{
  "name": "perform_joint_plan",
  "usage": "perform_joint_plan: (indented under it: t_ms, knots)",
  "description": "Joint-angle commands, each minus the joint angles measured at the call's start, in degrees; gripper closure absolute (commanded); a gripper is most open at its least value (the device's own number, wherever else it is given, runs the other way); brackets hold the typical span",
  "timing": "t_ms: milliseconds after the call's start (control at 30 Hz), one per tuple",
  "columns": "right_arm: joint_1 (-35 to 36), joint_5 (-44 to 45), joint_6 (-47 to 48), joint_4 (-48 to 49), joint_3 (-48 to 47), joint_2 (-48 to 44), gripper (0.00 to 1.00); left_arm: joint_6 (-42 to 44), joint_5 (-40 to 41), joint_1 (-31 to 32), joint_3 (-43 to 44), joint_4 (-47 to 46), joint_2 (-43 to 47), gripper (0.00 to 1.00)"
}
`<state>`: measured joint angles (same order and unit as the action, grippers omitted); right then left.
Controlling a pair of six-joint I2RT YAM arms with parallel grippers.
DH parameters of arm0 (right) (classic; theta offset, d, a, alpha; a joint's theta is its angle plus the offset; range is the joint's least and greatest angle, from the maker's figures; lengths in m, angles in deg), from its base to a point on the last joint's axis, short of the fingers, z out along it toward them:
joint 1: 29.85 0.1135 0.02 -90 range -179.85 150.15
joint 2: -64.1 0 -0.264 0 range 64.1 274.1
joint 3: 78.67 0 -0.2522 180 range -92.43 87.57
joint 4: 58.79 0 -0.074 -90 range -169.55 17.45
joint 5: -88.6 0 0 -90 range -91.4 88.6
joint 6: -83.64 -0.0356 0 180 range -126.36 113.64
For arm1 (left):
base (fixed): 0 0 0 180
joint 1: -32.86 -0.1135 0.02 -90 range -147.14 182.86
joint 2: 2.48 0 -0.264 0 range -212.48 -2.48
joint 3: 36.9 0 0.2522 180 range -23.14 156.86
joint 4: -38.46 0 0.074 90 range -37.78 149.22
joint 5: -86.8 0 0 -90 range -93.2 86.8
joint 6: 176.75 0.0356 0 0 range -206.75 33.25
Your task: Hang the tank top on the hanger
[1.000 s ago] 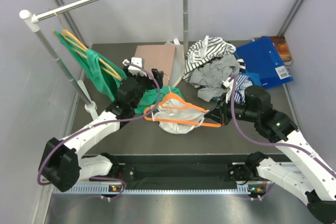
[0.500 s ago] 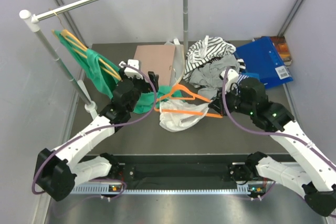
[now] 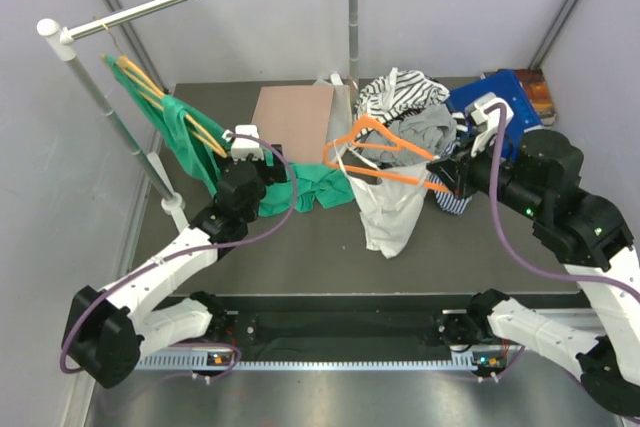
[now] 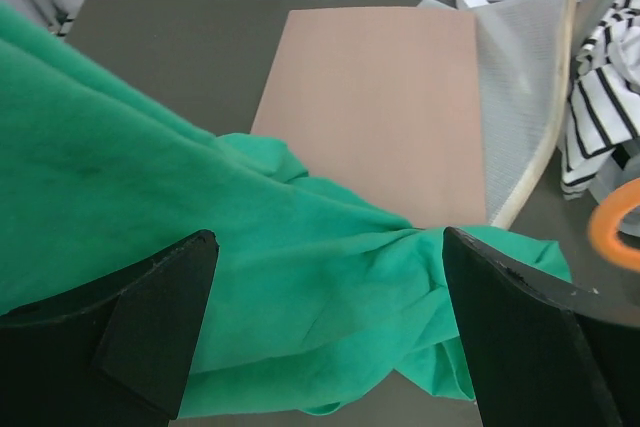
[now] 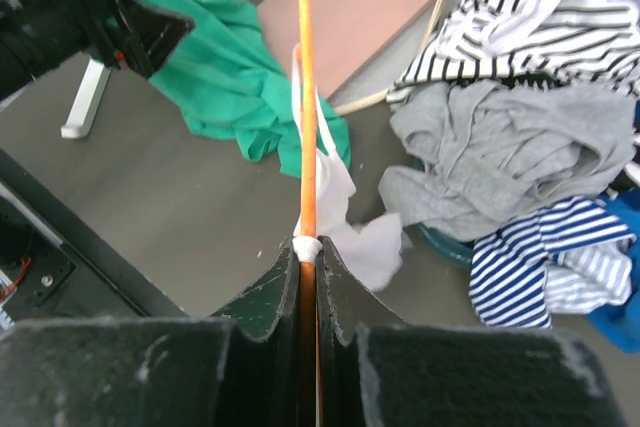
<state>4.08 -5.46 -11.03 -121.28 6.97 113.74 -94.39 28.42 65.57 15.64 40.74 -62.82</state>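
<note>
My right tool point(image 5: 308, 247) is clamped tight on the thin orange plastic hanger point(image 5: 306, 97). From the wrist I see the hanger edge-on, as one bright, smooth line running straight away from my fingertips. The tank top point(image 3: 390, 212) hangs from it in a soft, limp, crumpled fall of thin white fabric, slightly sheer. A narrow white strap wraps the bar right where I pinch it. From above, the hanger is a slim triangle with a hook, tilted and held up over the dark matte table point(image 3: 300, 247).

My left tool point(image 4: 325, 277) stands wide open, holding nothing, just over a rumpled, fleecy green garment point(image 4: 150, 197). Beyond that lies a flat, stiff tan board point(image 4: 380, 107). To my right is a heap of clothes, with a black-and-white striped shirt point(image 5: 540, 32) and a creased grey garment point(image 5: 500, 147).
</note>
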Motion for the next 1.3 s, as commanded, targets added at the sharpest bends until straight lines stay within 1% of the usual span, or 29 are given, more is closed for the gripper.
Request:
perform_joint_plan:
  t_ms: [0,133,200,300,367,400,533,600,733,933,1100,1267]
  knots:
    - [-0.53,0.20,2.12,6.18,-4.92,1.68,1.00,-1.50,5.56,-0.01,-1.52,-0.12,3.02,0.01]
    - [-0.45,-2.00,2.91,13.99,-7.55,4.84,1.00,-1.85,3.46,0.07,-2.57,1.02,5.22,0.01]
    - [-0.53,-3.49,3.26,16.29,-8.69,7.03,1.00,-2.64,2.67,0.07,-2.84,2.25,6.28,0.01]
    - [0.60,-3.51,3.96,20.60,-11.15,10.11,1.00,-3.69,2.14,0.07,-2.92,3.75,7.69,0.01]
    - [2.36,-2.19,4.31,23.85,-13.09,12.22,1.00,-4.05,1.61,0.07,-3.28,4.36,8.65,0.01]
    - [3.15,-0.53,6.06,25.25,-13.62,12.92,1.00,-4.57,1.17,0.07,-3.19,4.63,9.00,0.01]
    - [8.68,5.01,8.62,34.29,-15.46,16.35,1.00,-5.19,-4.17,0.07,-2.49,7.70,10.06,0.01]
    - [10.09,6.42,9.94,36.76,-16.60,17.84,1.00,-5.11,-5.59,0.07,-2.05,8.49,10.85,0.01]
    - [13.17,6.95,10.91,44.66,-19.24,21.97,1.00,-5.28,-7.18,0.16,-1.70,9.46,11.91,0.01]
    - [16.24,5.90,10.73,52.93,-22.32,26.81,1.00,-5.37,-8.59,0.16,-1.52,9.82,12.26,0.01]
    - [17.74,4.32,9.59,55.84,-26.00,30.59,1.00,-5.37,-11.30,0.16,-1.43,9.55,11.65,0.01]
    - [18.45,0.46,8.27,56.90,-29.35,36.39,1.00,-5.28,-14.65,0.16,-0.99,9.55,11.38,0.01]
